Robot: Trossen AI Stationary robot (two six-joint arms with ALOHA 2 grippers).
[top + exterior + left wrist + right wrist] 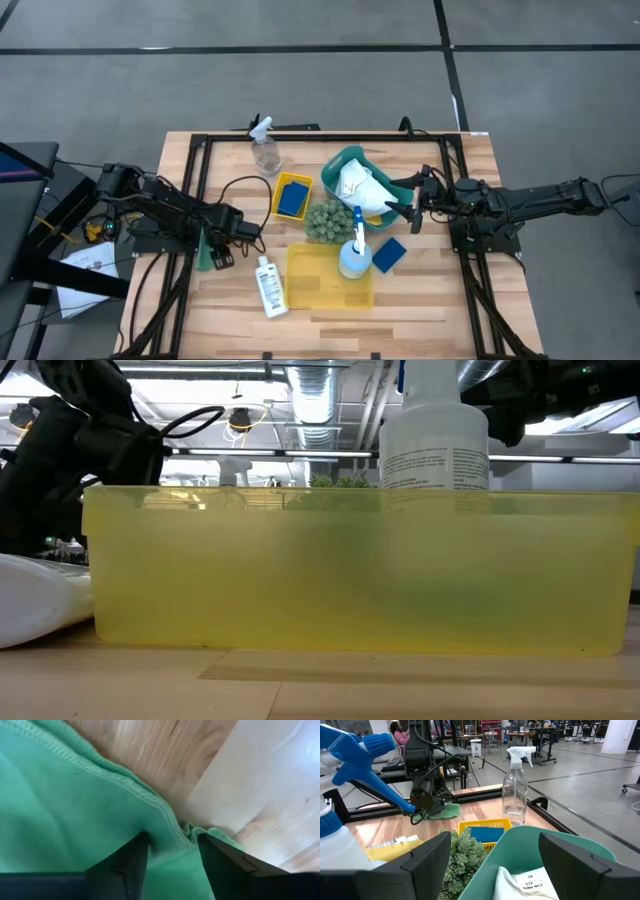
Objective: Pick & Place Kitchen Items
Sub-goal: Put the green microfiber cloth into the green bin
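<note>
- The left gripper (213, 248) is lowered over a green cloth (210, 252) at the left side of the table (430, 310). In the left wrist view its two fingers (125, 865) are seen set on either side of a bunched fold of the green cloth (75, 810), touching it; whether the fold is actually pinched cannot be told.
- A small white bottle (270, 286) is laid flat on the wood, just right of the green cloth, toward the near edge.
- A clear spray bottle (265, 150) is stood upright near the far edge.
- A small yellow bin (292, 195) is placed right of it, with a blue sponge (292, 200) inside.
- A large yellow bin (325, 280) is set near the near edge, and a white bottle with a blue sprayer (355, 250) is stood at its right far corner.
- A green bumpy ball (327, 220) is rested between the two bins.
- A teal basket (345, 160) is found right of centre, holding a white cloth (362, 190).
- A second blue sponge (388, 254) is laid flat just right of the sprayer bottle.
- The right gripper (408, 208) is held at the basket's right rim with its fingers (427, 857) spread wide and nothing grasped.
</note>
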